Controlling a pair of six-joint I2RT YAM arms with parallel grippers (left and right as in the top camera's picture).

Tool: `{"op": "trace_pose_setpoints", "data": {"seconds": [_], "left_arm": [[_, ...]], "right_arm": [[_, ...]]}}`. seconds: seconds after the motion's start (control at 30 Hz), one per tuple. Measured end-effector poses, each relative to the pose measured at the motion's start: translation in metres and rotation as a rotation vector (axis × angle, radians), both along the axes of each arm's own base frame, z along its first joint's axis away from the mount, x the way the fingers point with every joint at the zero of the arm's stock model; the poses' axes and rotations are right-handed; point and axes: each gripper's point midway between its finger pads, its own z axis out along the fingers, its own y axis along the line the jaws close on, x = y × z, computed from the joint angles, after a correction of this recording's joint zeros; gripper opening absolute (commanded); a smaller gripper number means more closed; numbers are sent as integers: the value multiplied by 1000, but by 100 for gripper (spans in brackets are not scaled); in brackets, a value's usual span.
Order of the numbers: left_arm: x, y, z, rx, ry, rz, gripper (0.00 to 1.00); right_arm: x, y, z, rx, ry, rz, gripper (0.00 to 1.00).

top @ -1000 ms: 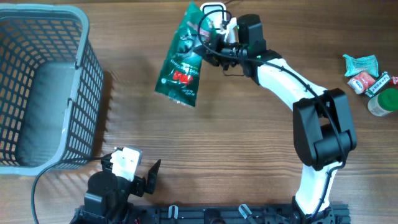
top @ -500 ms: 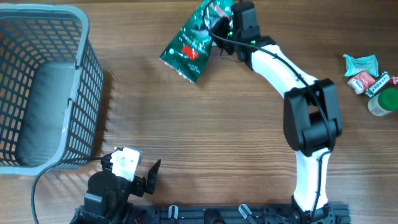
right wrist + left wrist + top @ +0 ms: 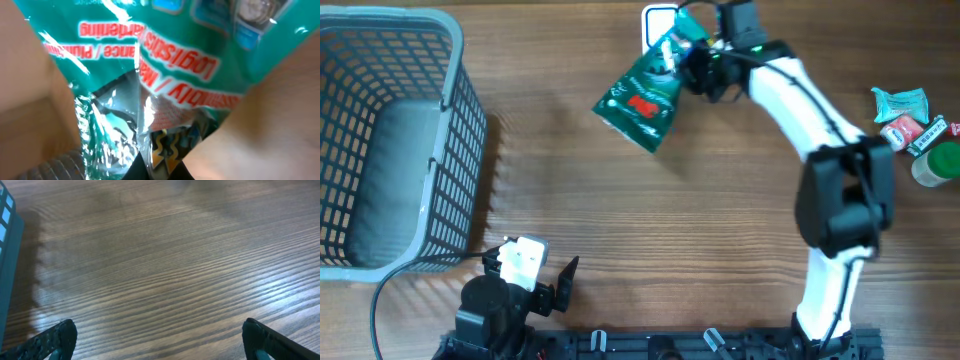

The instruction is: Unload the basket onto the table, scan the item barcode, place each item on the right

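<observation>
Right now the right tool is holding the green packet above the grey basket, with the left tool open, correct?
Not above the basket. The overhead view shows the right tool holding the green packet over the table, well apart from the grey basket. The left tool is open.

the green foil pouch [image 3: 642, 100] was pinched at its upper right end in my right fingers [image 3: 693, 62], near the far edge of the surface, about midway along it. it slanted down toward the left, a red logo and white print facing up. seen from my wrist, its glossy skin was crumpled, with red lettering running upside down.
</observation>
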Motion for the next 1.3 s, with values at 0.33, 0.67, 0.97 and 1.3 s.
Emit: {"op": "trace_pose_setpoints", "data": {"seconds": [0.33, 0.67, 0.97, 1.3], "left_arm": [[0, 0, 0, 0, -1, 0, 100], [0, 0, 0, 0, 0, 0, 100], [0, 0, 0, 0, -1, 0, 100], [0, 0, 0, 0, -1, 0, 100]], "right_arm": [[51, -251, 6, -189, -163, -327, 5], [46, -411, -72, -222, -111, -710, 61], [65, -440, 39, -40, -394, -543, 99], [20, -215, 249, -27, -733, 21, 99]]}}
